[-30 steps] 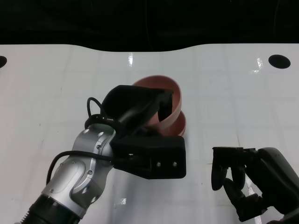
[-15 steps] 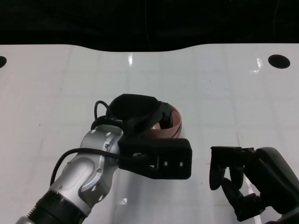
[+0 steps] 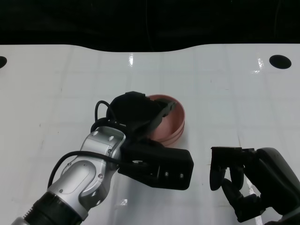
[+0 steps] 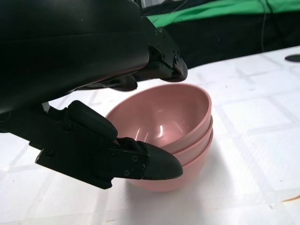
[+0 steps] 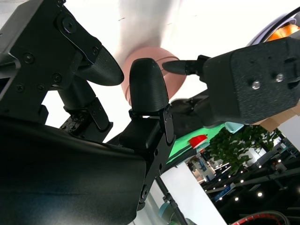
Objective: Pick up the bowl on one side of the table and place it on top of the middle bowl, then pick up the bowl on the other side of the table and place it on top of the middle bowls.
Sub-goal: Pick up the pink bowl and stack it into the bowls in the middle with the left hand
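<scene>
Bowls (image 4: 173, 126) were the thing you were working, three pink ones nested in a single stack. Nearest you, the right hand (image 3: 243, 185) hovered beside the stack, well apart from it, fingers curled loosely and holding nothing. Beyond it, the left hand (image 3: 140, 115) was at the stack: one fingertip (image 4: 157, 164) lay against the outer wall of the bowls, the upper fingers (image 4: 164, 61) hovered over the top rim, spread apart. They were not pinching the rim. The stack looked seated and level on the white table (image 3: 225, 84), so stacking seemed nearly finished. To do the release well, you would spread the fingers fully and lift straight away, so no fingertip caught the rim and tipped the stack.
</scene>
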Action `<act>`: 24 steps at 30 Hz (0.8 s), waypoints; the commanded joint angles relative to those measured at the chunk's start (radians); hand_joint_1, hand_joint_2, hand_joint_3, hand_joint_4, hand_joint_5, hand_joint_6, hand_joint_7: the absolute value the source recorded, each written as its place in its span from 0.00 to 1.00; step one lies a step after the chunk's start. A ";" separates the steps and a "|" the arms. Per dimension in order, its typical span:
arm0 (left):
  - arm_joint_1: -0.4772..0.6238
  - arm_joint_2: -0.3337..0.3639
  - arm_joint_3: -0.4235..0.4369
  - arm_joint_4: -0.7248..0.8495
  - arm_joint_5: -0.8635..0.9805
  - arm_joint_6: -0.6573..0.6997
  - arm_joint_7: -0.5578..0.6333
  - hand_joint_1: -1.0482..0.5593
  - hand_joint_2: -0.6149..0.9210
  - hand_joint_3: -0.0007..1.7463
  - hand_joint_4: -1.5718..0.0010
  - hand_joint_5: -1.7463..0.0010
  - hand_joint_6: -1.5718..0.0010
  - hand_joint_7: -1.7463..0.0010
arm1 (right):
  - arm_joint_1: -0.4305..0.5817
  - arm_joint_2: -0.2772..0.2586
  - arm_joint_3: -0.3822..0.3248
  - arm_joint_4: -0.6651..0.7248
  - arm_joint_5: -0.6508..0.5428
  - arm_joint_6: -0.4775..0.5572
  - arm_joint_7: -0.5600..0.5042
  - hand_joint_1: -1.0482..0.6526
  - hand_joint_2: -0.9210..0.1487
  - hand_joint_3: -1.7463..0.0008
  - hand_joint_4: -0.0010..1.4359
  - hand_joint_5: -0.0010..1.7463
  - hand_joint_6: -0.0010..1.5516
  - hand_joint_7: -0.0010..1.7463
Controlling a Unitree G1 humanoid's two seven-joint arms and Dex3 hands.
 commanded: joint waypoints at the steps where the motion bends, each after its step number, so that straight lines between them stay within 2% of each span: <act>1: 0.030 0.024 0.016 -0.020 -0.011 -0.021 0.037 0.14 1.00 0.26 0.92 0.96 0.89 1.00 | -0.002 -0.006 -0.001 -0.003 0.009 -0.007 -0.003 0.54 0.75 0.05 0.67 1.00 0.53 0.91; 8: 0.110 0.069 0.073 -0.103 -0.065 -0.098 0.095 0.15 1.00 0.26 0.90 0.94 0.86 0.99 | -0.006 -0.007 -0.002 0.001 0.010 -0.005 0.001 0.54 0.74 0.05 0.67 1.00 0.53 0.91; 14: 0.192 0.110 0.152 -0.237 -0.132 -0.133 0.080 0.17 1.00 0.28 0.90 0.90 0.86 0.99 | -0.010 -0.012 -0.005 0.013 0.012 -0.008 0.001 0.54 0.75 0.05 0.67 1.00 0.54 0.91; 17: 0.247 0.129 0.208 -0.297 -0.200 -0.172 0.085 0.20 1.00 0.25 0.98 0.63 0.83 0.98 | -0.007 -0.015 -0.007 0.015 0.017 -0.010 0.005 0.54 0.75 0.05 0.67 1.00 0.54 0.91; 19: 0.293 0.141 0.251 -0.319 -0.246 -0.227 0.122 0.24 1.00 0.22 0.97 0.56 0.80 0.97 | -0.006 -0.016 -0.007 0.021 0.018 -0.014 0.003 0.54 0.75 0.05 0.67 1.00 0.54 0.91; 24: 0.399 0.172 0.335 -0.338 -0.316 -0.351 0.196 0.37 1.00 0.13 0.82 0.48 0.69 0.93 | -0.004 -0.014 -0.005 0.045 0.015 -0.029 -0.008 0.55 0.75 0.05 0.67 1.00 0.54 0.91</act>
